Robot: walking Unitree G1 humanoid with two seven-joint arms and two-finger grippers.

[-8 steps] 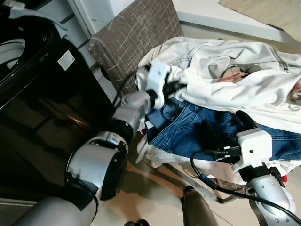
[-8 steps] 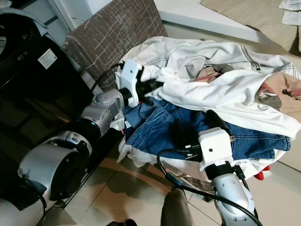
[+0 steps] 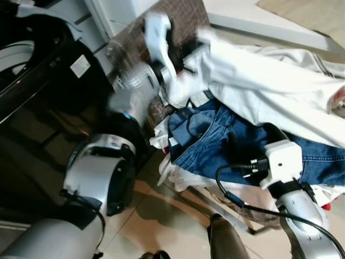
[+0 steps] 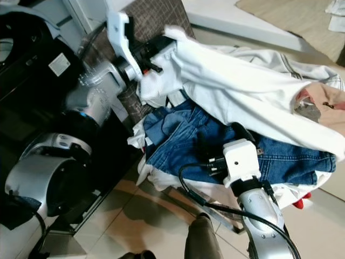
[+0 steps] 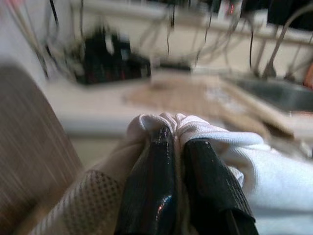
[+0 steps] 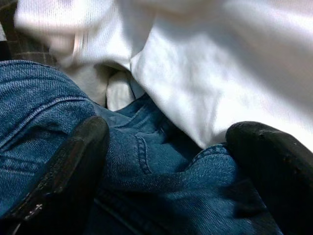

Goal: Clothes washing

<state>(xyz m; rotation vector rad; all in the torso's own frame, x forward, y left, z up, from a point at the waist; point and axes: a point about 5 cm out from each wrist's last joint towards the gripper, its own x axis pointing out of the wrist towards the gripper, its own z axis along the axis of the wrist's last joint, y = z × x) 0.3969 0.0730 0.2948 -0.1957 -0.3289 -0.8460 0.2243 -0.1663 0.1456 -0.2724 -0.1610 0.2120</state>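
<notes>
The left arm and its upper part are smeared by motion blur in the head views, and the left gripper (image 4: 161, 46) itself is half buried in cloth there; the left wrist view settles it, showing the two black fingers (image 5: 156, 181) pressed tight together with a fold of the white garment (image 3: 269, 86) pinched between them. That garment hangs raised from the gripper above the chair's left edge and drapes rightward across the clothes pile, its far end cut off by the frame. Under it lies the blue jeans (image 3: 215, 145), spread over the chair's front part, with more white fabric spilling over the front-left corner toward the tiled floor (image 3: 161, 216). The chair's brown patterned backrest (image 4: 145, 16) rises behind the left gripper, only partly covered. The right gripper (image 6: 166, 161) rests on the jeans near the chair's front edge, its fingers spread wide apart with denim bunched between them but not clamped; the white garment's hem lies just beyond the fingertips. The black washing machine (image 3: 38, 97) stands close against the chair's left side, leaving only a narrow gap where the left arm reaches, and its top is cut off at the frame's upper left. A dark rounded thing at the bottom edge cannot be identified
</notes>
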